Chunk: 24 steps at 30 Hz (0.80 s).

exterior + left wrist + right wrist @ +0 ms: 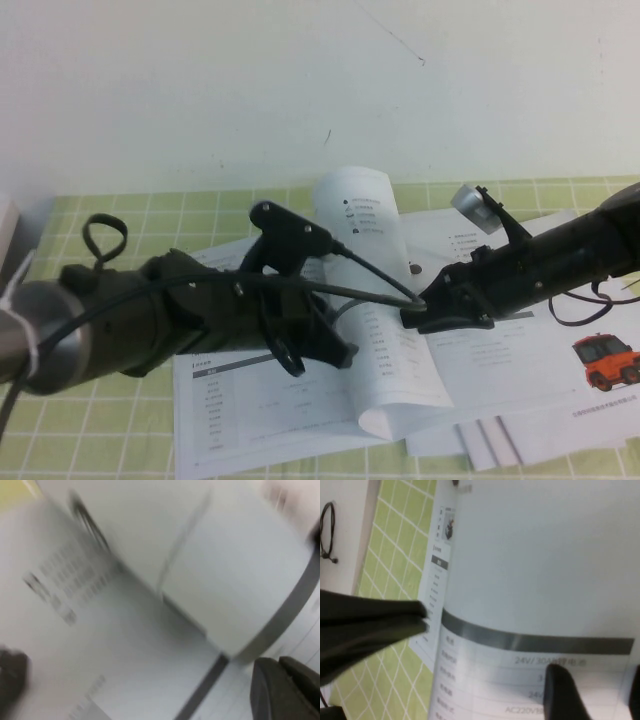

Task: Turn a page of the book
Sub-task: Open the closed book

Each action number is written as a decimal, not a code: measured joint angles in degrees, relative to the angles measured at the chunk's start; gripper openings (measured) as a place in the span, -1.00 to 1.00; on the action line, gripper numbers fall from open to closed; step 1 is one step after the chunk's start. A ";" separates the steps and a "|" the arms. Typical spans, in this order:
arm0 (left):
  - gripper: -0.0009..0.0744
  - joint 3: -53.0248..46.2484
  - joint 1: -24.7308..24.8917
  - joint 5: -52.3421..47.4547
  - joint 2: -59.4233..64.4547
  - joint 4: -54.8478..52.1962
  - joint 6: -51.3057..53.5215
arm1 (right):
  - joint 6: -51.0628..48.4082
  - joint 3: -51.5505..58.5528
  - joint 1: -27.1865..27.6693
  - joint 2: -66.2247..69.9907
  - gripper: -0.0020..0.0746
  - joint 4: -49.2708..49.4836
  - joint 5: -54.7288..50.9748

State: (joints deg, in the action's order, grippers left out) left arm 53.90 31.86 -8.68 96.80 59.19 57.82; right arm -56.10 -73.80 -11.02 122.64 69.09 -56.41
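Observation:
The book (260, 400) lies open on the green checked cloth. One page (385, 300) stands up in a curl over the middle of it, with small text and a table on its face. My left gripper (340, 355) reaches in from the left and is shut at the raised page's edge. The right wrist view shows it as dark closed fingers (422, 620) against that edge. My right gripper (425, 312) is open on the page's other side. One finger (560, 695) lies over the grey-barred table (530, 640). In the left wrist view the curled page (225, 570) is blurred above my left gripper (285, 690).
Loose white sheets with an orange truck (605, 362) lie under the right arm and fan out toward the front right. The green checked cloth (100, 440) covers the table. A white wall rises close behind. A pale object (8, 230) sits at the far left edge.

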 joint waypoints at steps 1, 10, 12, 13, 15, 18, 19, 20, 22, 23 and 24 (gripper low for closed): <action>-0.99 0.00 0.00 0.57 -1.77 -0.26 0.00 | -0.13 0.00 -0.14 0.00 -0.19 0.09 0.01; -0.99 -0.18 0.00 1.50 -13.43 -1.75 0.60 | -1.44 0.00 -0.77 0.00 -0.19 2.01 -0.49; -0.99 -0.18 0.00 1.39 -15.08 -2.20 0.63 | -2.39 0.00 -1.46 0.00 -0.21 2.94 -0.75; -0.99 -0.18 0.00 1.29 -15.96 -2.18 0.72 | -2.82 0.00 -1.81 0.00 -0.22 3.23 -0.96; -0.99 -0.27 0.00 1.27 -17.58 -2.45 0.72 | -3.57 0.00 -3.16 0.00 -0.24 4.15 -0.99; -0.99 -0.27 0.00 1.17 -19.49 -3.01 0.85 | -4.94 0.00 -5.80 0.00 -0.26 5.38 -1.03; -0.99 -0.27 0.00 1.04 -19.95 -3.11 0.85 | -5.26 0.00 -6.56 0.00 -0.26 5.78 -1.13; -0.99 -0.27 0.00 0.92 -20.55 -3.25 0.85 | -5.54 0.00 -7.48 0.00 -0.26 6.30 -1.28; -0.99 -0.31 0.00 0.81 -21.49 -3.53 0.85 | -6.14 0.00 -8.98 0.00 -0.26 7.30 -1.38; -0.99 -0.31 0.00 0.74 -22.00 -3.70 0.85 | -6.42 0.00 -9.72 0.00 -0.26 7.72 -1.56; -0.99 -0.31 0.00 0.74 -22.37 -3.93 0.85 | -6.55 0.00 -10.35 0.00 -0.26 8.01 -1.70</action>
State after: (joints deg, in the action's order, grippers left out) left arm 53.59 31.86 -7.94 74.43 55.26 58.68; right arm -62.65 -73.80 -21.37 122.64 77.10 -58.11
